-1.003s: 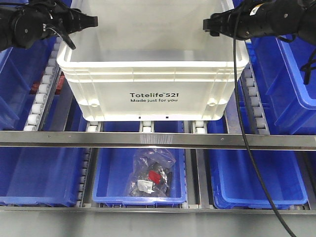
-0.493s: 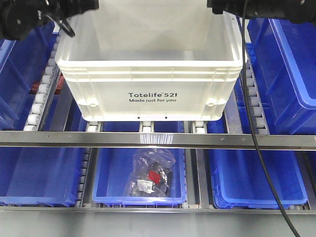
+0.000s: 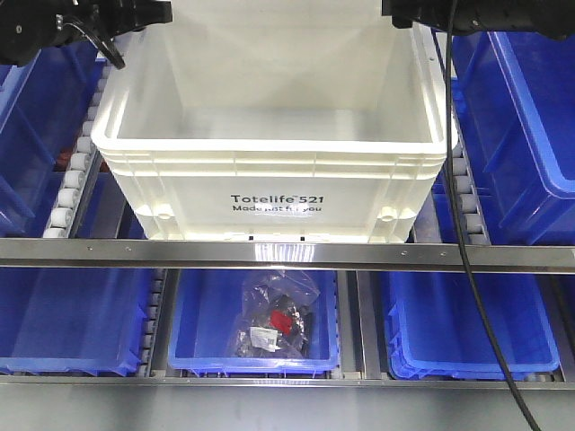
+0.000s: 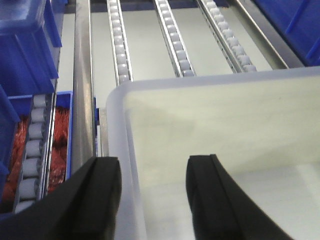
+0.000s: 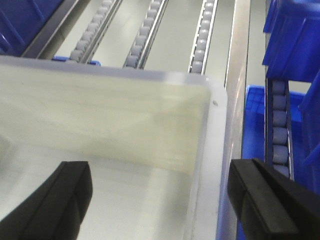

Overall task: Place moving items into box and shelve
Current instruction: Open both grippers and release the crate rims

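Note:
The box (image 3: 269,171), a cream-white crate printed "Totelife 521", sits on the shelf's roller tracks (image 4: 120,50) just behind the steel front rail (image 3: 287,255). What shows of its inside is bare, and the moving items are out of view. My left gripper (image 3: 163,12) is at the box's far left corner. In the left wrist view that gripper (image 4: 152,192) is open, its fingers (image 4: 102,197) straddling the left rim (image 4: 117,130). My right gripper (image 3: 389,11) is at the far right corner. It is also open (image 5: 160,197), its fingers either side of the right rim (image 5: 217,130).
Blue bins flank the box on the left (image 3: 27,117) and right (image 3: 530,117). Three more sit on the lower level; the middle one holds a clear bag of parts (image 3: 274,319). A black cable (image 3: 467,269) hangs down on the right. Red items (image 4: 20,150) fill a left bin.
The box has slid forward along the rollers toward the front rail. Both arms have moved up toward the top edge of the front view.

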Available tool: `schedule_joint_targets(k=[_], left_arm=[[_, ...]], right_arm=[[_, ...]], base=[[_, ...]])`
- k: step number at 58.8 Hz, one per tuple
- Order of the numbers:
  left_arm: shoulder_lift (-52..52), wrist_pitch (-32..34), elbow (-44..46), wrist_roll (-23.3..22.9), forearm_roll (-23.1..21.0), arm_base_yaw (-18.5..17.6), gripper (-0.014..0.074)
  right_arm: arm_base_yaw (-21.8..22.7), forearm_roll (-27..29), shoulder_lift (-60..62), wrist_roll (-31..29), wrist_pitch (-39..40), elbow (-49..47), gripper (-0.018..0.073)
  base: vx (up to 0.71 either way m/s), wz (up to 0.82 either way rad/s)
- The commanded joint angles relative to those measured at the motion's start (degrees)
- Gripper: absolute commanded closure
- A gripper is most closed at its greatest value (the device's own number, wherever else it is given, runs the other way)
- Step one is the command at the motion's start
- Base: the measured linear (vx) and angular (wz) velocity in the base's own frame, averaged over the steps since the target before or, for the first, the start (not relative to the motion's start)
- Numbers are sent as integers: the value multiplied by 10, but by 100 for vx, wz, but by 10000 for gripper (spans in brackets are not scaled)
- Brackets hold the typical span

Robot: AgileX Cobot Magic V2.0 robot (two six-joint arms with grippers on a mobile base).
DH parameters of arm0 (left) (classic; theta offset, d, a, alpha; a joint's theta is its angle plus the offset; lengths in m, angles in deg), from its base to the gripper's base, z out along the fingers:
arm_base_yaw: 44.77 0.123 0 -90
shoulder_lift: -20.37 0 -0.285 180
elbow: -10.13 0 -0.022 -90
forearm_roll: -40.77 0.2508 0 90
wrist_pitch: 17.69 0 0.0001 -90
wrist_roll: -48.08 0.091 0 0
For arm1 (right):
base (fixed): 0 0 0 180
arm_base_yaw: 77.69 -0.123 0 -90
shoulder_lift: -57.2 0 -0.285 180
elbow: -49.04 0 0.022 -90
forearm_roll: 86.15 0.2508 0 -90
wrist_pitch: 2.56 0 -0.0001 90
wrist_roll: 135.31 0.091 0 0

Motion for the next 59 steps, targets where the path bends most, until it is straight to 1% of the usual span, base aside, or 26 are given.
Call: schedule_joint_targets(k=[1,11,18,21,24,27,31,37,42,48,51,59], left_arm=[[-39,22,20,-1,1,2,162],[-63,-44,20,-1,1,2,162],[-82,-45,-1,-1,1,2,162],[-94,-38,-25,-1,1,2,162],[-107,-24,-59,-2,1,2,162],[-126,-7,-93,-3,1,2,162],[-155,29,-151,-3,1,2,162],[-215,86,-233,-5,1,2,162],[-287,144,-309,-5,1,2,162],[-374,199,-401,-5,1,2,162],[-418,213,-443,-3,1,2,162],[-529,203,-538,0,1,2,162]], right_arm=[[0,-4,33,-6,21,-21,-33],[0,-4,51,-6,-11,-20,-33],[0,-3,66,-6,-19,-14,-33],[0,-2,76,-6,-2,7,-33],[0,-2,91,-6,21,48,-33],[0,-3,113,-6,62,94,-33],[0,-3,146,-6,134,178,-33],[0,-2,209,-6,231,272,-33],[0,-2,278,-6,287,344,-33],[0,-4,353,-6,326,419,-33],[0,-4,393,-6,334,456,-33],[0,-4,497,-18,335,545,-33]], base=[[0,0],[0,0],[0,0],[0,0],[0,0],[0,0],[0,0],[0,0],[0,0],[0,0],[0,0],[0,0]])
